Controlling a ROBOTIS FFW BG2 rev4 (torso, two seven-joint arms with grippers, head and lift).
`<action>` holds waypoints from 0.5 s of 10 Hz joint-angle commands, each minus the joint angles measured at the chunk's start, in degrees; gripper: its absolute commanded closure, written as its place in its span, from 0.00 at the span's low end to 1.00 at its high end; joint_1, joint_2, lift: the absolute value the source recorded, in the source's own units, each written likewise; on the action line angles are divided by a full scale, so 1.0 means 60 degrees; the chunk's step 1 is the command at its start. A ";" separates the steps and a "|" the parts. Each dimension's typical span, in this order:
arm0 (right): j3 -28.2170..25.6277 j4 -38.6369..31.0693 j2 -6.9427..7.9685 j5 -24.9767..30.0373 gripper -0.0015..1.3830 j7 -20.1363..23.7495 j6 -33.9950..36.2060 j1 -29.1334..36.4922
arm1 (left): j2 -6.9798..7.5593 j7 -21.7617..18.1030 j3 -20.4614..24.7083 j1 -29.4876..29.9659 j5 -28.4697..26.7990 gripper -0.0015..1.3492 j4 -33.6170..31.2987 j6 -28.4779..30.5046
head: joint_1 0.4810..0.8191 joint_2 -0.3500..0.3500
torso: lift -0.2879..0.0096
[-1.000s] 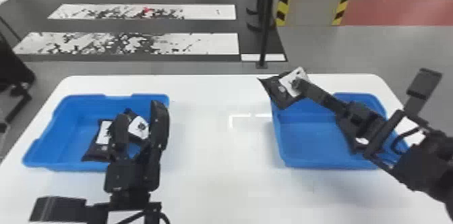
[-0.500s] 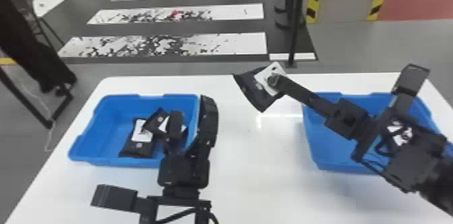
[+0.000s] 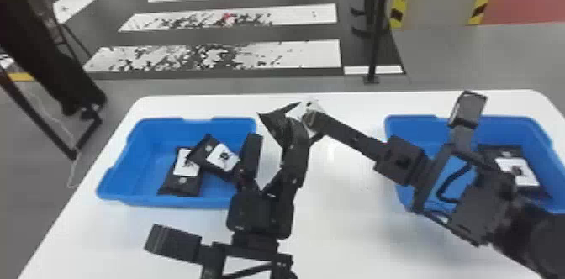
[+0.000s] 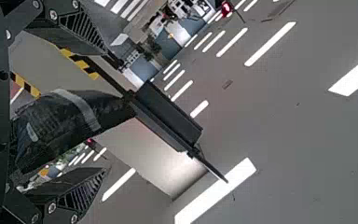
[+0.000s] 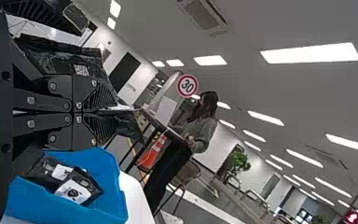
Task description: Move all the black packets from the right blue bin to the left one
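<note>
The left arm (image 3: 252,257) comes in from the head view's bottom edge, its gripper (image 3: 274,130) pointing forward, away from the body, with the two fingers (image 4: 86,30) spread well apart. The right arm (image 3: 529,223) enters from the right side and slants across toward the left — its gripper (image 3: 313,119) has both fingers (image 5: 98,99) drawn together, tips close by the left gripper's right-hand finger; whether they touch, I can't tell.

Bright overhead light comes from white ceiling strips (image 5: 310,53) (washed out almost to blank in both wrist views). In the head view, the desk (image 3: 344,236) looks pale, with a small patch of glare between the bins and a soft, faint shadow by the right blue bin (image 3: 403,129).
</note>
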 commanded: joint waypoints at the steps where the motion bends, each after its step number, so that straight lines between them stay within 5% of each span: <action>1: 0.0312 0.0087 -0.0019 -0.0181 0.86 0.0000 0.0004 -0.0085 | 0.0005 0.0001 -0.0021 -0.0007 0.0000 0.14 0.0007 0.0129 | 0.63 0.73 | 0.40; 2: 0.0351 0.0134 -0.0019 -0.0276 0.86 0.0000 -0.0043 -0.0109 | 0.0005 -0.0043 0.0017 -0.0007 -0.0019 0.31 0.0007 0.0316 | 0.63 0.74 | 0.40; 3: 0.0351 0.0134 -0.0019 -0.0315 0.86 0.0059 -0.0207 -0.0109 | 0.0005 -0.0029 0.0055 0.0017 -0.0076 0.70 0.0031 0.0457 | 0.63 0.75 | 0.40; 4: 0.0351 0.0064 -0.0019 -0.0315 0.86 0.0103 -0.0371 -0.0085 | -0.0009 0.0001 0.0112 0.0017 -0.0095 0.88 0.0054 0.0480 | 0.63 0.74 | 0.40; 5: 0.0351 0.0064 -0.0034 -0.0315 0.86 0.0117 -0.0441 -0.0062 | -0.0024 0.0001 0.0131 0.0017 -0.0133 0.90 0.0101 0.0363 | 0.63 0.74 | 0.40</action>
